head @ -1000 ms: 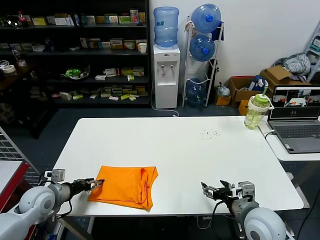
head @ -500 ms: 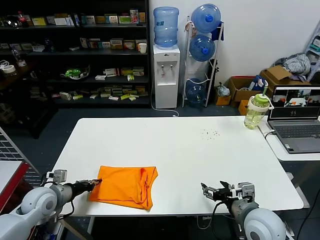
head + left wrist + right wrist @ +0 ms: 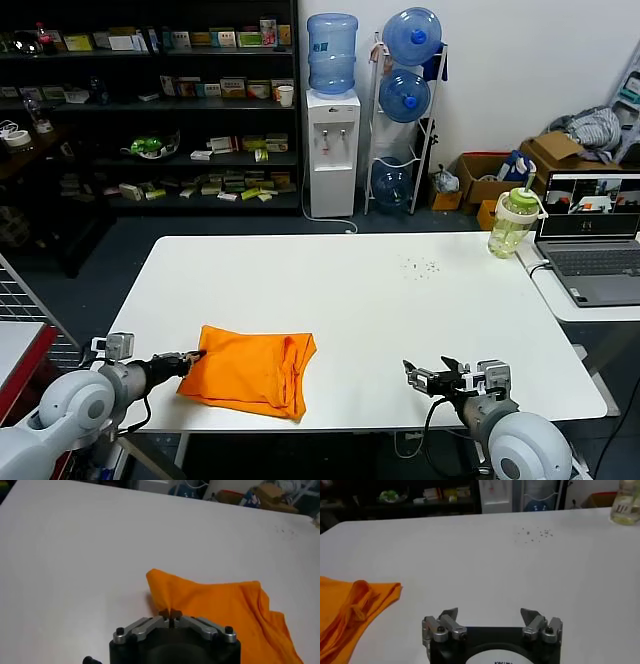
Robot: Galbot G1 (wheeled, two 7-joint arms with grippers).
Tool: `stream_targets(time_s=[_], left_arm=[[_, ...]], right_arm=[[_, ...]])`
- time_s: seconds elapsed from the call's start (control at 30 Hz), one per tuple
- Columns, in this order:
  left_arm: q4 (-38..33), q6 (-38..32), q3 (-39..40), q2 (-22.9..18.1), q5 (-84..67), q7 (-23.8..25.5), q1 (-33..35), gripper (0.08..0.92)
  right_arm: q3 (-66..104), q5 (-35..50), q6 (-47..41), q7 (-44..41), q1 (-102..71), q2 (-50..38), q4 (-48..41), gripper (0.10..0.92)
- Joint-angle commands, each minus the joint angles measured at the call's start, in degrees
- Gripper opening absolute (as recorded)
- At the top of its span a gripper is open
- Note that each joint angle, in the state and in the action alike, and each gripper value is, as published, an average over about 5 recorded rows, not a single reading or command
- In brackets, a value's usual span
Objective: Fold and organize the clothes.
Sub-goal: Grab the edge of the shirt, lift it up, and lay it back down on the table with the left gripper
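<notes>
The orange T-shirt [image 3: 250, 368] lies folded into a rough rectangle on the white table [image 3: 380, 300], near its front left. My left gripper [image 3: 196, 356] is at the shirt's left edge. In the left wrist view the gripper [image 3: 170, 613] is shut, pinching that edge of the orange fabric [image 3: 225, 610]. My right gripper [image 3: 432, 380] is open and empty, low over the table's front right, apart from the shirt. In the right wrist view this gripper [image 3: 490, 615] has spread jaws, and the shirt's bunched end [image 3: 355, 605] lies off to one side.
A green-lidded water bottle [image 3: 512, 222] stands at the table's far right corner. An open laptop [image 3: 592, 235] sits on a side table to the right. Small dark specks [image 3: 420, 266] mark the tabletop. Shelves and water jugs stand behind.
My left gripper has edged slightly farther from the front edge at the shirt's left edge, and that edge has shifted a little with it. The right gripper has barely moved.
</notes>
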Motion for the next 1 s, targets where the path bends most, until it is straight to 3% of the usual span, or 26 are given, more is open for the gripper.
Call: stream_targets(time_s=[0.03,0.3,0.6,0.83,1.0], left_arm=[[-7.3,1.2,-12.0,1.9,-2.0,-13.8,5.2,0.107],[1.4,0.0,-24.6,4.3,1.8,-9.2,12.2,0.107],[12.3,-2.0,-27.9,9.8,4.7,-3.1,13.5,0.107],[9.1,-1.8,-25.8,8.8,4.3,-3.5,13.1,0.107],[1.3,-0.5,-19.8,9.4,-0.4,-8.3,10.6,0.107]], right_arm=[[2.1,-3.7,1.8,-3.3,0.3,-0.2,0.7,0.823],[5.8,-4.6,3.7,-5.8,-1.9,-1.1,1.6,0.823],[6.6,-11.6,12.6,-10.7,-3.1,-0.4,-1.6,0.823],[7.3,-11.9,14.2,-11.5,-3.5,-0.1,-2.3,0.823],[7.5,-12.2,13.4,-11.4,-3.6,0.0,-2.3,0.823]])
